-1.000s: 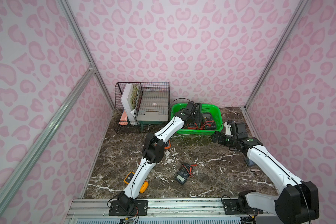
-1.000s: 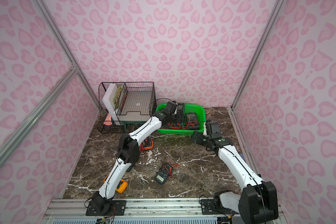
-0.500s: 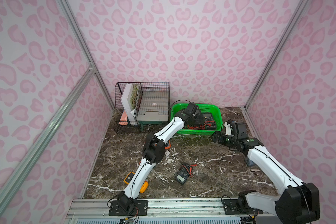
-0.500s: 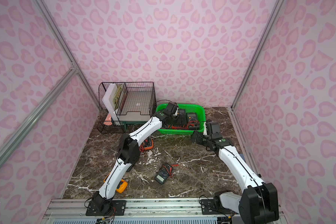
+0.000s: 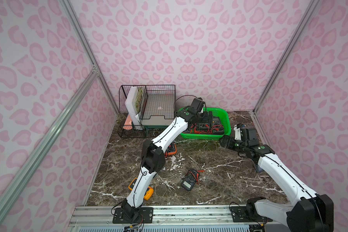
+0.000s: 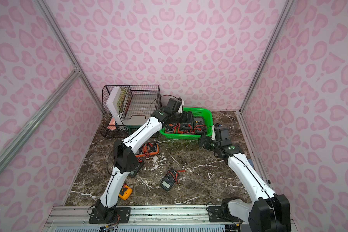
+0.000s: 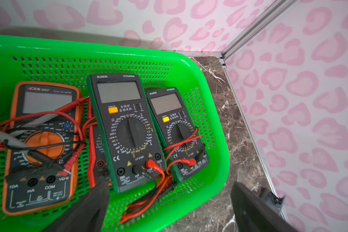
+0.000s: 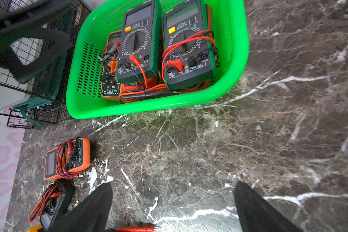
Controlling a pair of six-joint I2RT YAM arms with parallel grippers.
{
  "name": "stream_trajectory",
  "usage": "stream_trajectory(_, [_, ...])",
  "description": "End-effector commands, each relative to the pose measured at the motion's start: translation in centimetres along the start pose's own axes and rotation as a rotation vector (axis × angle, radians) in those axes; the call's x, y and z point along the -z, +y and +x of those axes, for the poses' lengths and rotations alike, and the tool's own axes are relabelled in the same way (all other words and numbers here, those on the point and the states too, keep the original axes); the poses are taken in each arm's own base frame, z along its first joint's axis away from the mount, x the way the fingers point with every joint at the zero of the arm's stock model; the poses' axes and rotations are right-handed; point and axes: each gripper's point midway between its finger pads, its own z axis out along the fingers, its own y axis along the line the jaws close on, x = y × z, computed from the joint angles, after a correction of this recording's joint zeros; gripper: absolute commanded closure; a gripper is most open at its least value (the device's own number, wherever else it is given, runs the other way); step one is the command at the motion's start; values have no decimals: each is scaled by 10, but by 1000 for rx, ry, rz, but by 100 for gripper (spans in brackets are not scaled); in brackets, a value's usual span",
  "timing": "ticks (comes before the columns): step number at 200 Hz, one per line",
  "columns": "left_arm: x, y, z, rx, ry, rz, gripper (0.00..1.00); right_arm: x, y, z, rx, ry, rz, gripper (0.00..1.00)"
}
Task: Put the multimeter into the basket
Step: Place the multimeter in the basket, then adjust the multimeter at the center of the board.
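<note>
- The basket (image 5: 203,137) is seen right of centre in both top views, set against the back wall, with a black wire organiser (image 5: 159,100) just to its left.
- Inside the basket, three multimeters are shown face up. An orange multimeter (image 7: 42,140) lies at one end. A large dark multimeter (image 7: 127,130) is propped over a red-cased meter (image 7: 92,144). A second dark multimeter (image 7: 177,130) lies just beside it.
- Red and black leads (image 7: 149,196) are tangled over and between them.
- The left gripper (image 7: 169,186) is held above the basket's near rim, its jaws spread wide and empty.
- The right gripper (image 8: 172,184) is held over the bare marble table (image 8: 269,140), just in front of the basket, its jaws also spread wide and empty.
- Other meters lie on the table outside the basket. An orange table multimeter (image 6: 149,148) is seen left of centre in a top view. A small black multimeter (image 5: 189,180) lies at lower centre. A yellow multimeter (image 5: 148,193) at lower left is partly hidden behind the left arm (image 5: 143,180).
</note>
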Motion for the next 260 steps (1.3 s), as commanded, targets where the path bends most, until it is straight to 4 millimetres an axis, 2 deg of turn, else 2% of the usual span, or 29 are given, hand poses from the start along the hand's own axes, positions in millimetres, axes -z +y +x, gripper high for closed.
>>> stream_trajectory(1, [21, 1, 3, -24, -4, -41, 1, 2, 4, -5, 6, -30, -18, 1])
stream_trajectory(29, [51, 3, 19, -10, -6, -90, 2, 4, 4, -3, 8, -35, -31, 1])
stream_trajectory(59, [81, 19, 45, 56, -18, -159, 1, 4, 5, 2, 11, -29, -48, 1])
stream_trajectory(97, [118, 55, 85, 142, -33, -279, 2, 3, 6, 10, 10, -18, -72, 1])
stream_trajectory(121, [141, 75, 99, 200, -46, -347, 1, 4, 7, 15, 10, -5, -85, 1])
stream_trajectory(126, [142, 85, 111, 206, -25, -377, 1, 4, 7, 15, 10, -3, -87, 1])
stream_trajectory(162, [166, 120, 134, 292, 2, -569, 2, 3, 10, 24, 12, 27, -111, 1])
stream_trajectory(214, [169, 143, 151, 369, 19, -654, 1, 2, 13, 29, 11, 41, -124, 1])
stream_trajectory(260, [165, 173, 165, 494, 34, -693, 1, 0, 13, 36, 10, 51, -127, 1])
